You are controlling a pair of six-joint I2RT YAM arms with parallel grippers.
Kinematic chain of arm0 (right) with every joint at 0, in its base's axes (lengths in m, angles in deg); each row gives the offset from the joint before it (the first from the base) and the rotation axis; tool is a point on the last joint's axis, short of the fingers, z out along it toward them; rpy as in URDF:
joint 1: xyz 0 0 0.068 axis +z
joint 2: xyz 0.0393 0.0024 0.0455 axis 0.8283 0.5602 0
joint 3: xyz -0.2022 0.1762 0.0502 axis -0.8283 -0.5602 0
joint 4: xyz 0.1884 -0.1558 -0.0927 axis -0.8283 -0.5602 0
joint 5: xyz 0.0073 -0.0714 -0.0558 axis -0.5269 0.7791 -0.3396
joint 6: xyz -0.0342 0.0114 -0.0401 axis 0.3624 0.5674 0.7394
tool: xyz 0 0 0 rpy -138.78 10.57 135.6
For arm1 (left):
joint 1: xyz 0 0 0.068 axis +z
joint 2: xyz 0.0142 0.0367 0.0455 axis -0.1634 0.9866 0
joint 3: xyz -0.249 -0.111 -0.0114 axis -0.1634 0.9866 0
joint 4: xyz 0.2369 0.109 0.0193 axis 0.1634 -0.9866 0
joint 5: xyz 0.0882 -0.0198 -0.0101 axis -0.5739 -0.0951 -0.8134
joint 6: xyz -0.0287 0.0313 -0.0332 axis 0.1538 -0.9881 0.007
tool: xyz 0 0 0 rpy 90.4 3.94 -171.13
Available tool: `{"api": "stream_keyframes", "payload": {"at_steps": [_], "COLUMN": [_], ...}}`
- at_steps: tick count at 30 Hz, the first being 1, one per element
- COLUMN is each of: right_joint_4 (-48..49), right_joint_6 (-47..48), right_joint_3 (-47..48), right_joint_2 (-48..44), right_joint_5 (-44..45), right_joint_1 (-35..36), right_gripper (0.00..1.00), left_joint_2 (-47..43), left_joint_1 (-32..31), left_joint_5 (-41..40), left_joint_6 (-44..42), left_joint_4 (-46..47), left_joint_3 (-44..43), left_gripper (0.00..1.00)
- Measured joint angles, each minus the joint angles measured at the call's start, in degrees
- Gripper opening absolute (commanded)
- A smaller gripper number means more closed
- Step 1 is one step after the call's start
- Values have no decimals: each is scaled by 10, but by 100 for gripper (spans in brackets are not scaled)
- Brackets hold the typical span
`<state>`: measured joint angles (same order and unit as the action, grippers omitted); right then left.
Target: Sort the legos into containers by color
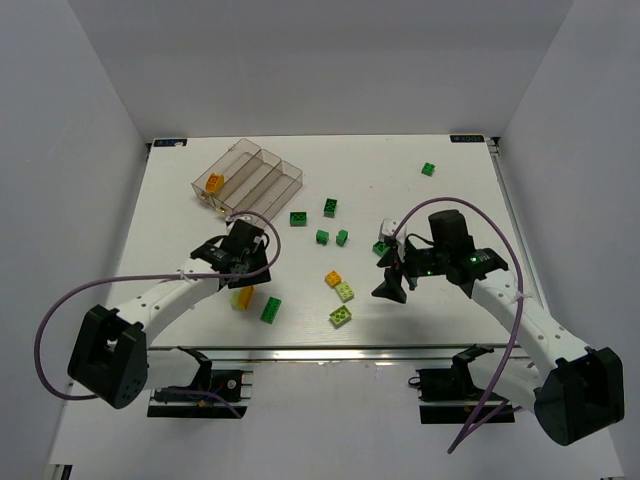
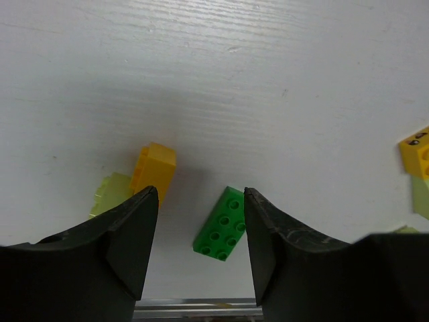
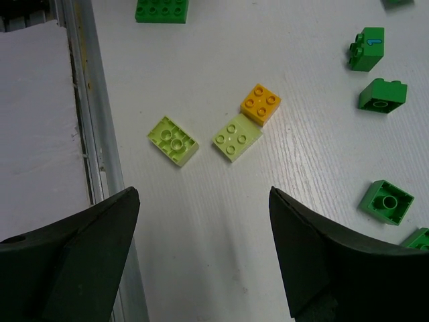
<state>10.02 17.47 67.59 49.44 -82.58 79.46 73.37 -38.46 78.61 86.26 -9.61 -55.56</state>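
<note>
My left gripper [image 1: 247, 268] is open and empty, held above the table. In the left wrist view its fingers [image 2: 201, 248] frame a dark green 2x4 lego [image 2: 220, 223] lying flat below, close to the right finger. A yellow-orange lego [image 2: 154, 169] and a lime one [image 2: 110, 193] lie left of it. My right gripper [image 1: 392, 285] is open wide and empty [image 3: 204, 248] above bare table. Ahead of it lie two lime legos [image 3: 173, 140] [image 3: 237, 137] and an orange one [image 3: 261, 104]. The clear three-compartment tray [image 1: 262, 170] stands at the back left and holds one orange lego [image 1: 214, 183].
Several dark green legos [image 1: 322, 237] are scattered mid-table, one more at the far right [image 1: 428, 168]. The aluminium rail [image 3: 94, 121] runs along the table's near edge. White walls enclose the table.
</note>
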Motion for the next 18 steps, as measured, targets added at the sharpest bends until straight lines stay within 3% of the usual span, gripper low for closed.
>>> {"api": "stream_keyframes", "payload": {"at_steps": [18], "right_joint_4": [-8], "right_joint_6": [16], "right_joint_3": [0], "right_joint_2": [1], "right_joint_5": [-9], "right_joint_1": [0], "right_gripper": [82], "left_joint_2": [85], "left_joint_1": [-22], "left_joint_5": [-97], "left_joint_6": [-35], "left_joint_4": [-19], "left_joint_3": [-22], "left_gripper": [64]}}
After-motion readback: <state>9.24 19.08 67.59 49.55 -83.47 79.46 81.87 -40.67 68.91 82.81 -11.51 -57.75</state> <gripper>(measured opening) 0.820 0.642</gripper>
